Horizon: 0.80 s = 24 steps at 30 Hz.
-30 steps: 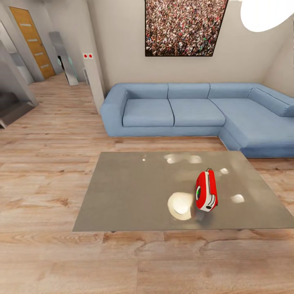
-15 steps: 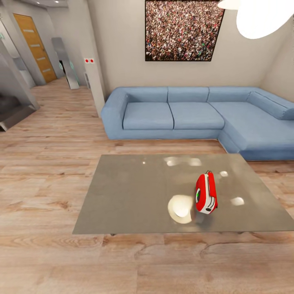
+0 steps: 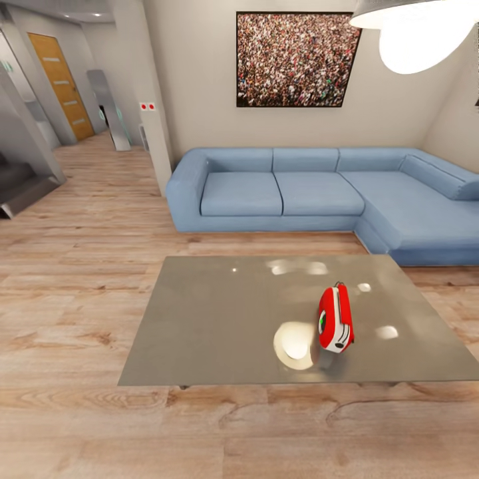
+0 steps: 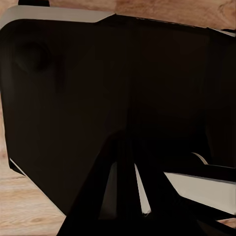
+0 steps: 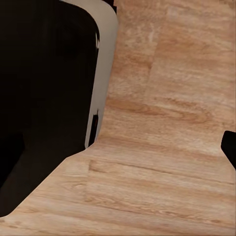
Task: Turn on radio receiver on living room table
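The red radio receiver [image 3: 335,319] with white trim stands upright on its edge on the right half of the table [image 3: 213,319]. Its round dial faces left and its thin wire handle points up. The low rectangular table has a glossy grey-brown top and sits on the plank floor in front of the blue sectional sofa [image 3: 319,193]. In the left wrist view, dark robot body parts [image 4: 98,108] sit close to the lens over wood floor. In the right wrist view, a dark body panel [image 5: 44,88] lies beside bare floor, with a small dark tip [image 5: 230,147] at the frame's edge.
A crowd picture [image 3: 296,58] hangs over the sofa and a white pendant lamp [image 3: 419,33] hangs at the upper right. A wall corner [image 3: 143,100] and a hallway with a wooden door [image 3: 61,86] lie to the left. Wood floor separates me from the table's near edge.
The whole head picture has shifted slightly downward and the lamp's shade now shows, so the camera moved. The radio and table keep their places relative to each other.
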Tool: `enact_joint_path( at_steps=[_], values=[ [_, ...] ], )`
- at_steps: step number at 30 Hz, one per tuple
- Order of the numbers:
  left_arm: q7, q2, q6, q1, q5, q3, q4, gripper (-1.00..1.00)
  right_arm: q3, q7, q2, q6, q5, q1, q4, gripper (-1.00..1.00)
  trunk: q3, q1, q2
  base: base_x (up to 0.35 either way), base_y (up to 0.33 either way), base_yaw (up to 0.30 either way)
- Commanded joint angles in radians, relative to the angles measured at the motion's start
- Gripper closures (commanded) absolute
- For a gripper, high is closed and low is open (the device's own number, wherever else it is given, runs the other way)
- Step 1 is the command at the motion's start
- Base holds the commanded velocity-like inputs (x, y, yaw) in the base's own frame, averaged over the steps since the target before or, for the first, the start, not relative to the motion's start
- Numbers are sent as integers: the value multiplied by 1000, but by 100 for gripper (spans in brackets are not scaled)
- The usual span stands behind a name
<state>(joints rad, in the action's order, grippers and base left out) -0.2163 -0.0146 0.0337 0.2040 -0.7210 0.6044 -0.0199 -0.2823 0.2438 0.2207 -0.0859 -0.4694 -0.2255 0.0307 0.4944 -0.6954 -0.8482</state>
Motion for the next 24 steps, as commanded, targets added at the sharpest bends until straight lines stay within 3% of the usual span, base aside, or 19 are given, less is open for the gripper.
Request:
enact_joint_path(
  at_steps=[1, 24],
  values=[
    [0, 0, 0, 0, 0, 0, 0, 100, 0, 0, 0, 0, 0, 0, 0, -100, -2, 0, 0, 0, 0, 0],
    [0, 0, 0, 0, 0, 0, 0, 100, 0, 0, -1, 1, 0, 0, 0, -100, -38, 0, 0, 0, 0, 0]
  ],
)
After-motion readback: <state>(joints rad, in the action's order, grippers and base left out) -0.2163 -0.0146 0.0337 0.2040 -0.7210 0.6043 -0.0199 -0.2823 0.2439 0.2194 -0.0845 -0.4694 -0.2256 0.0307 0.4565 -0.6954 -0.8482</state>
